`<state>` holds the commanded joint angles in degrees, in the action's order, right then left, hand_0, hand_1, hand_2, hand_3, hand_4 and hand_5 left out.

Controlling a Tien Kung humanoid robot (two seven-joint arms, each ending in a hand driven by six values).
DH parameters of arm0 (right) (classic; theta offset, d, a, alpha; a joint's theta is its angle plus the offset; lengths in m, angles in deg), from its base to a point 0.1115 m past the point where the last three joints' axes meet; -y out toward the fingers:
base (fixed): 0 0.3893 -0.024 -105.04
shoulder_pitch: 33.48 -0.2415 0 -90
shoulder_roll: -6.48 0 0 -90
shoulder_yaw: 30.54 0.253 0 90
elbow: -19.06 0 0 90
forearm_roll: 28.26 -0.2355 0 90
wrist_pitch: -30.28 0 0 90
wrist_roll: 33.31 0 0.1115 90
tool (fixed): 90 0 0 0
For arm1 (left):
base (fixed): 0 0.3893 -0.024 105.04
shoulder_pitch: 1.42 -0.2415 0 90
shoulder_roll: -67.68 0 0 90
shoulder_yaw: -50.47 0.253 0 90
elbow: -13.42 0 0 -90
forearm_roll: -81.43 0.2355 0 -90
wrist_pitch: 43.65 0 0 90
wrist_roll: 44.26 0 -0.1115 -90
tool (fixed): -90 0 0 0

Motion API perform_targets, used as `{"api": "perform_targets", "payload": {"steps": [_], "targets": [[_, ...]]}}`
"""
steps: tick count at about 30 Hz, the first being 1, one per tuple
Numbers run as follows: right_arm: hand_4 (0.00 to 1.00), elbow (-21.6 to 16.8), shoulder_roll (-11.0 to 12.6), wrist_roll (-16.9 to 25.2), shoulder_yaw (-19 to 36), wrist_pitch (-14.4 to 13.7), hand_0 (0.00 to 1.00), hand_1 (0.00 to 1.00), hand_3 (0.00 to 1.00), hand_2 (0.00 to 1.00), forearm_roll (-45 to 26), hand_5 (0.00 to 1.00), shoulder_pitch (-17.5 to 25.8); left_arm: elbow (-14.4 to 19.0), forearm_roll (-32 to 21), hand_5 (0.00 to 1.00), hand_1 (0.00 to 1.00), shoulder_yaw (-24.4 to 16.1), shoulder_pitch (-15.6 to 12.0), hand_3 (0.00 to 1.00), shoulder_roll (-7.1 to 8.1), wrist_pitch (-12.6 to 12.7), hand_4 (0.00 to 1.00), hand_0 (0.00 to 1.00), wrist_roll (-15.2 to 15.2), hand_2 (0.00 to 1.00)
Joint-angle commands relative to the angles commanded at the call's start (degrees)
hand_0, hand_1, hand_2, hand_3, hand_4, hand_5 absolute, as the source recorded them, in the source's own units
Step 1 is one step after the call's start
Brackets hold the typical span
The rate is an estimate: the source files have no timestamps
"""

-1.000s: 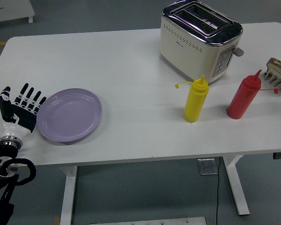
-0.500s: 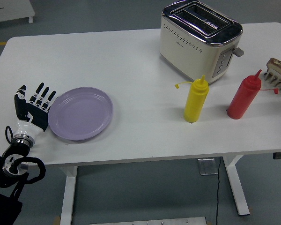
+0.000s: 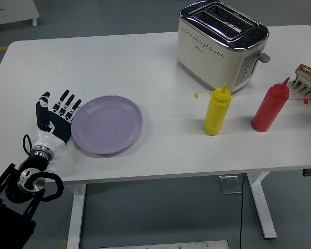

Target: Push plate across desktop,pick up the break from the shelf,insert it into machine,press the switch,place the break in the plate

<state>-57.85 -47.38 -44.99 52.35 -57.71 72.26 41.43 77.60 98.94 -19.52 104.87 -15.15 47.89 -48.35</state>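
Head view: open left hand set against the purple plate's edge

The left hand reaches in from the lower left corner over the white table, palm upright and facing to its right, fingers extended and spread, grasping nothing. Immediately to the hand's right lies the purple plate, flat on the tabletop; the plate's left rim meets the palm side of the hand, though whether they press together or merely sit side by side is hard to tell. Behind the hand, toward the near table edge, the white wrist cuff and black arm run down and out of the picture.

Far off to the hand's right, past the plate, stands a yellow squeeze bottle, upright, with a red squeeze bottle further right again, the two apart from each other. Beyond those, to the hand's far right and forward, sits the cream toaster with its chrome top and two slots facing up; its lever and buttons are on the end nearest the red bottle. At the farthest right edge of the table, well away from the hand, the bread rack holds a slice of bread, only partly in the picture
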Motion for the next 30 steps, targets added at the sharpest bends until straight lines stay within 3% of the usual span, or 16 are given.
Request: {"api": "perform_targets", "payload": {"steps": [17,18,29,30], "targets": [[0.750,3.20,-0.95,-0.47,-5.80,-0.73,0.847,0.812,0.823,0.827,0.09,0.281,-3.55,-1.36,-1.72,0.998,0.885,6.60,3.60,0.831,-1.96,-0.56,0.625,0.858,0.20,0.944],[0.744,3.65,-1.08,-0.56,-6.32,-1.00,0.776,0.766,0.801,0.779,0.34,0.282,-4.01,-1.34,-1.80,0.998,0.885,6.96,3.78,0.830,-2.04,-0.59,0.624,0.853,0.21,0.944],[0.739,8.15,-2.16,-1.29,-9.99,-3.11,0.714,0.723,0.757,0.714,3.42,0.277,-7.70,-1.61,-2.41,0.998,0.885,9.52,5.38,0.831,-3.04,-0.78,0.625,0.850,0.25,0.944],[0.724,8.60,-2.29,-1.21,-10.23,-3.24,0.617,0.647,0.696,0.638,3.75,0.264,-7.99,-1.62,-2.44,0.998,0.885,9.68,5.48,0.830,-3.12,-0.78,0.626,0.849,0.25,0.944]]}}
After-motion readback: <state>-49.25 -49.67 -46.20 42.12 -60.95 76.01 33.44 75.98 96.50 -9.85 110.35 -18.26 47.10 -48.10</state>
